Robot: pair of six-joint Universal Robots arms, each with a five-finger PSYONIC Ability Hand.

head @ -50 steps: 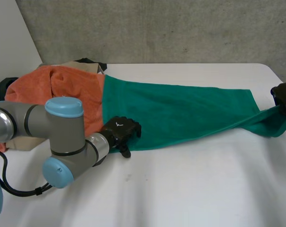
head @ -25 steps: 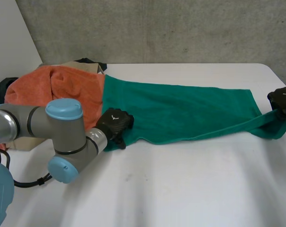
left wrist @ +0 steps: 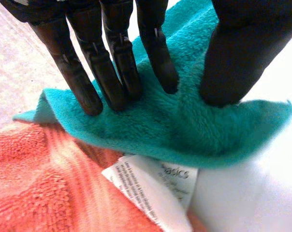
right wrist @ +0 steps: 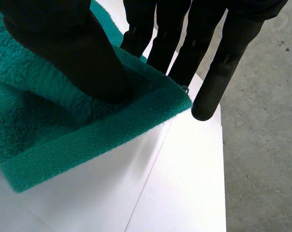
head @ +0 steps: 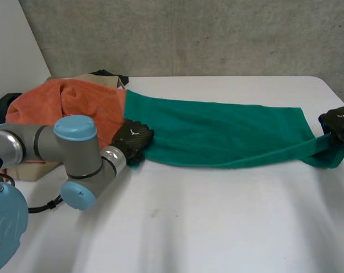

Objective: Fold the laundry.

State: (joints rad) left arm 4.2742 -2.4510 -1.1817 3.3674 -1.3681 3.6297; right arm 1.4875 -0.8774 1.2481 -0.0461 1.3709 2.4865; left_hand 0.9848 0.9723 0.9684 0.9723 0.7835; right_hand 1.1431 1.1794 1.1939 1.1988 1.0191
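A green towel [head: 217,131] lies stretched across the white table [head: 217,227], from the clothes pile at the left to the right edge. My left hand [head: 133,138] is on its near-left corner. In the left wrist view, that hand [left wrist: 117,63] presses fingers and thumb into the green towel [left wrist: 184,130] and bunches a ridge of cloth between them. My right hand [head: 338,119] holds the towel's near-right corner just above the table. In the right wrist view, that hand [right wrist: 78,53] has its thumb on top of the green towel [right wrist: 49,121] and its fingers behind.
An orange towel [head: 75,105] is heaped at the left, partly under the green towel's end. Its white care label [left wrist: 155,188] shows below my left hand. Beige and dark clothes [head: 98,77] lie behind it. A concrete wall [head: 189,34] stands beyond the table.
My left hand has drawn back and to the left along the green towel's near-left corner and closed on it. The towel's near edge now runs straighter. The right hand shifted slightly left.
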